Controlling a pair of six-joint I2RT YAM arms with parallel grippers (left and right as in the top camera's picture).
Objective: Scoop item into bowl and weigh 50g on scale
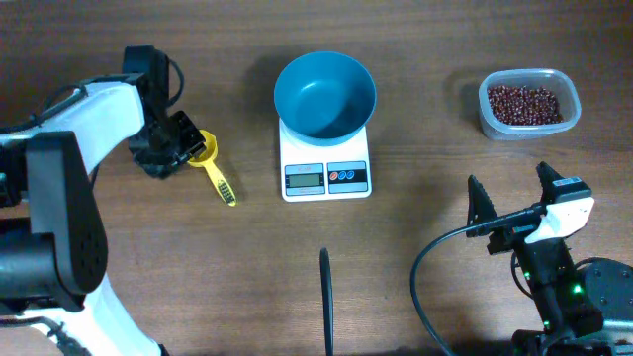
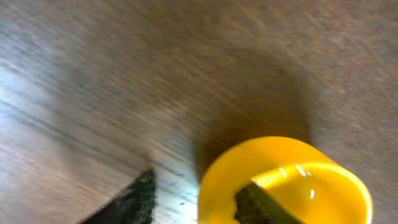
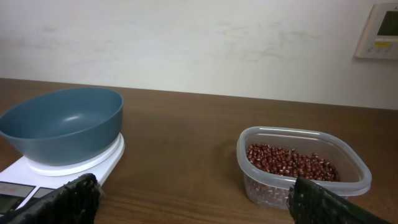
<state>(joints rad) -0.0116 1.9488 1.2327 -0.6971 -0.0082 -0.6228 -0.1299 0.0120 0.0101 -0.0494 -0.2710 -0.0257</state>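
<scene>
Left gripper (image 1: pixel 188 148) is down on the table well left of the scale (image 1: pixel 326 176), right at the cup end of the yellow scoop (image 1: pixel 213 170). Its wrist view tells it best: 1 finger (image 2: pixel 255 206) sits inside the cup, the other (image 2: pixel 138 198) is outside, and the yellow wall runs between them. There's a strip of table between the outer finger and the wall, so the 2 are spread, straddling the rim and not clamping it. That looks like a rim grab, which would leave the handle, pointing down toward the scale's near-left corner, free to swing.

The bowl (image 1: pixel 324 94) sits on the scale's platform, on its far part and overhanging the back edge, leaving the display and buttons uncovered at the front. That makes sense, since the reading has to be seen while filling. The bowl is empty and the digits are too small to read.

The beans (image 1: pixel 529 104) are all in the clear tub (image 1: pixel 487 117), well right of the scale and level with the bowl. Nothing has been scooped.

Right gripper (image 1: pixel 506 178) waits well right of the scale, toward the front edge, with fingers wide apart and holding nothing. It faces the tub and bowl, perhaps to steady the tub.

My call: pickup stage only, with 50 g entirely ahead. Closing on a thin curved wall risks the scoop twisting.
</scene>
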